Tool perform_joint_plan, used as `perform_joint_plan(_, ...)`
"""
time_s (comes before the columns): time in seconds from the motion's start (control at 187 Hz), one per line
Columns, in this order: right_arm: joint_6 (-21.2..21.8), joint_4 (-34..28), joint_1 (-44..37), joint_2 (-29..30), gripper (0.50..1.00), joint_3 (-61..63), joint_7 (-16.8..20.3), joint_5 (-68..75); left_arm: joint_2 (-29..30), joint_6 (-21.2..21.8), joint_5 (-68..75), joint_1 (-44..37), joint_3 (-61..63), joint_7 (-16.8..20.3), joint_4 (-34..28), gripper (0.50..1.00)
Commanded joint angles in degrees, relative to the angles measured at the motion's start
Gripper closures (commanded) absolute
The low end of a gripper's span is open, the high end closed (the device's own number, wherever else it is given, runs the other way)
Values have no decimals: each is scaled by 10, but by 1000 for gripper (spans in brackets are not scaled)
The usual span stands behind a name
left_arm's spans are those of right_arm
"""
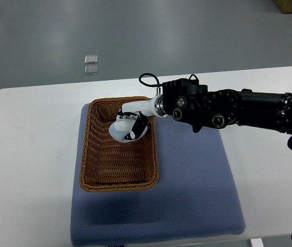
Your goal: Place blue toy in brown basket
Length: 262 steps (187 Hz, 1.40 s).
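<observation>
One arm, the right one, reaches over the brown basket (119, 149) on the blue mat (187, 185). The right hand (130, 126) is inside it. I cannot tell if its fingers hold anything. A pale blue toy shows under the hand.

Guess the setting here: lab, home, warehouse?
Most likely a robotics lab or test room. A plain white table stands on a bare grey floor, and on it a staged setup: a blue mat with a brown basket, the right hand over it. Nothing domestic shows.
</observation>
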<state>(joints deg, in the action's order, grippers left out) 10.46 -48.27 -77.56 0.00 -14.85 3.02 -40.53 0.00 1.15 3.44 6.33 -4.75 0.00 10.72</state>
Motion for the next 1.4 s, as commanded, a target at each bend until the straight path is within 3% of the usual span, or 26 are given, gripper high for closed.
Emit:
perform_joint_plan(0.0,0,0,3,0,795,0,0,0,0,0,0,0,0,0,0,500)
perform_joint_plan(0.316,0,0,1,0,713,20,-2,1,0,0,0,0,0,0,0,500)
perform_joint_plan(0.594,1,0,0,0,679,42,-4,8,0,0,0,0,1,0,0,500)
perform_joint_plan(0.803,0,0,7,0,644,127,-6,13,0,0,0,0,1,0,0,500)
perform_joint_plan(1.044,0,2,118,-55,644,346,-71,34,0,0,0,0,2,0,1,500)
perform_joint_plan(1.253,1,3,251,-58,640,581,-82,112,0,0,0,0,2,0,1,500)
perform_joint_plan(1.328,1,11,286,-56,605,648,-93,136,0,0,0,0,2,0,1,500)
perform_joint_plan(1.397,2,27,311,-54,605,694,-109,156,0,0,0,0,2,0,1,500)
